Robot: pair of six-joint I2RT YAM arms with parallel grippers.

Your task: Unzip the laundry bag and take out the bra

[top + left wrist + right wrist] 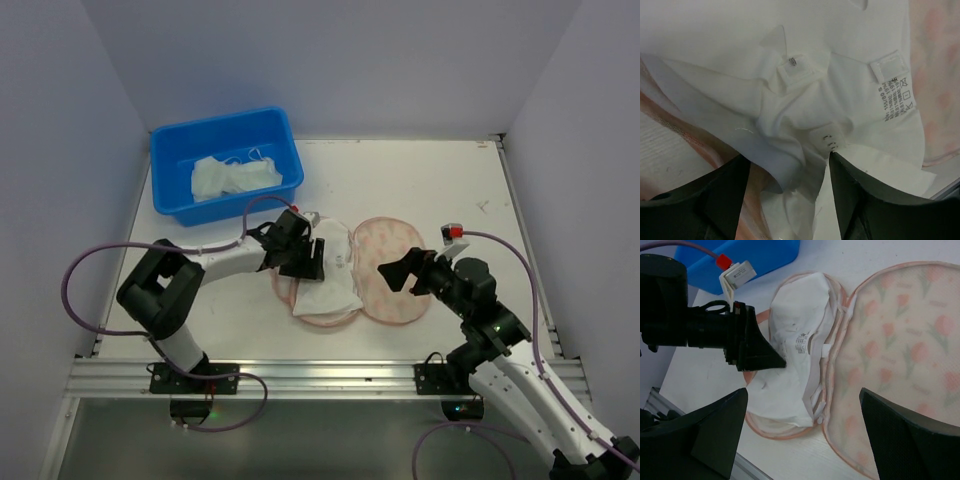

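The laundry bag (395,272) lies unzipped and spread flat in two halves, its flower-print flap (895,350) to the right. The white bra (328,280) lies in the left half, its care label showing (805,100) (792,355). My left gripper (312,262) is low over the bra's left side; its jaws are apart (787,165) with folds of white fabric between them, not clamped. It also shows in the right wrist view (757,347). My right gripper (400,272) hovers open and empty above the bag's flower-print flap.
A blue tub (170,165) at the back left holds a crumpled white cloth (232,177). The bag (940,75) lies near the table's front edge, by the metal rail (300,375). White walls enclose the table.
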